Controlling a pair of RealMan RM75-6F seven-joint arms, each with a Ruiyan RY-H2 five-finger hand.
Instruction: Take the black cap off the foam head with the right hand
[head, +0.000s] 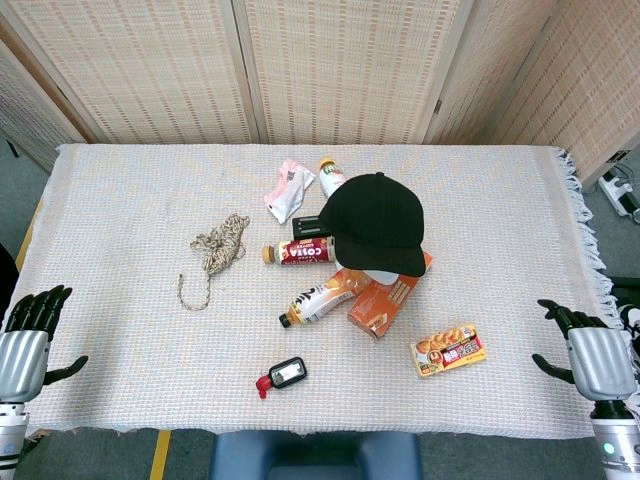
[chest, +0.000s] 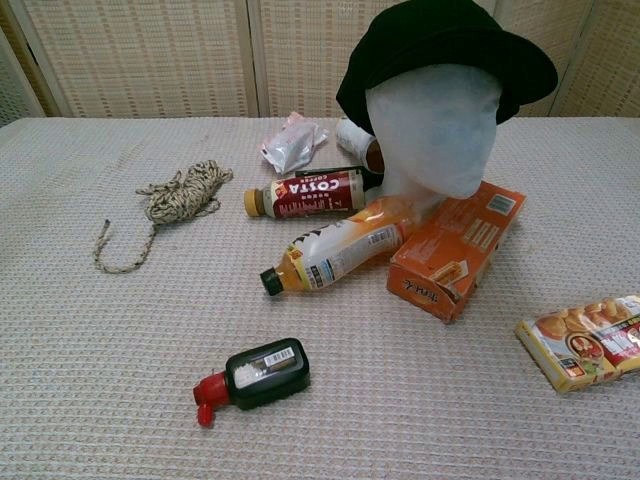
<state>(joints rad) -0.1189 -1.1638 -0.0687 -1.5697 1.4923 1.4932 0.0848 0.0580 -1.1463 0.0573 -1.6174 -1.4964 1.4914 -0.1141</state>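
The black cap (head: 374, 222) is sitting on the foam head (chest: 432, 130) near the middle of the table (head: 120, 180), a little toward the robot's right. It is covering the whole top of the head and its brim is pointing toward the robot, so in the head view only a small white part of the head is showing under the brim. The head is standing upright among other things: an orange box (chest: 455, 250) is lying just in front of it and seems to be touching its base, and an orange drink bottle (chest: 335, 247) is lying on its side against the box. A brown Costa bottle (chest: 305, 194) is lying behind that one. I am judging that this crowding is leaving only the top and the right side free for a hand to come in.

Farther away, a coil of rope (head: 218, 248) is lying to the left, a small black bottle with a red cap (chest: 256, 375) is lying near the front edge, and a snack packet (head: 449, 350) is lying to the right.

The right hand (head: 590, 352) is hanging at the right front corner of the table, well apart from the cap, with fingers spread and holding nothing. The left hand (head: 30, 335) is waiting at the left front corner in the same way, fingers apart and empty. The taking of the cap is not yet begun
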